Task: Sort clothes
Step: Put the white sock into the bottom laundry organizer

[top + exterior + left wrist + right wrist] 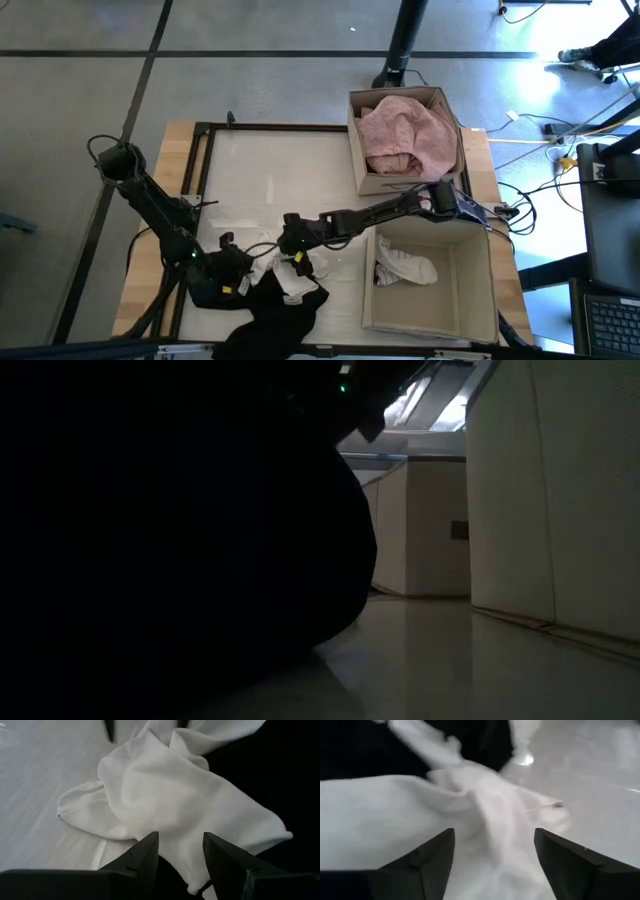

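black garment (270, 315) by the near table edge, crumpled white cloth (290, 278) on it, long axis toward the near box (430, 318), right gripper (297, 262) open over it, left gripper (238, 283) open beside

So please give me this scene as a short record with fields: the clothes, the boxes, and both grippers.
white cloth: on table, between the grippers, on black cloth's edge
black cloth: at table's near edge
pink cloth: in far box
near box: holds a white piece
left gripper: open, low at white cloth
right gripper: open, over white cloth
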